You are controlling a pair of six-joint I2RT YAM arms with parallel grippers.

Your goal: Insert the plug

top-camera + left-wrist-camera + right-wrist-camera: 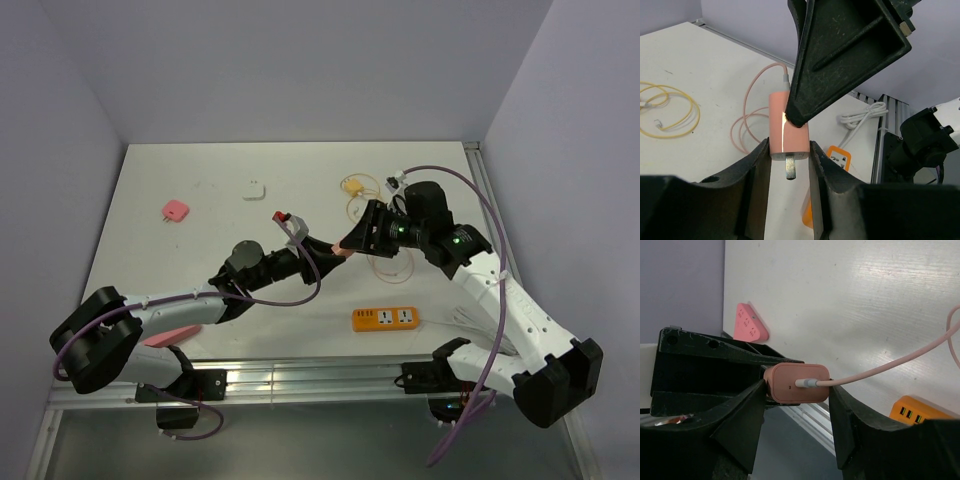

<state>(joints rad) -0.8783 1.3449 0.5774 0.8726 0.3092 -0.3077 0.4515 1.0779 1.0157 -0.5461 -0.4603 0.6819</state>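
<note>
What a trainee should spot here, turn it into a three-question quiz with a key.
1. True or false: the pink plug sits in the power strip.
2. The power strip is: A orange, B blue, C green.
3. Which hand clamps the plug at its prong end?
Key: 1 false, it is held in the air; 2 A; 3 the left hand.

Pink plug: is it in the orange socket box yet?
Not yet. Done: the pink plastic charger plug is off the white table. In hand: the left tool pinches it, the right tool flanks it. Left: pushing it into the orange power strip.
</note>
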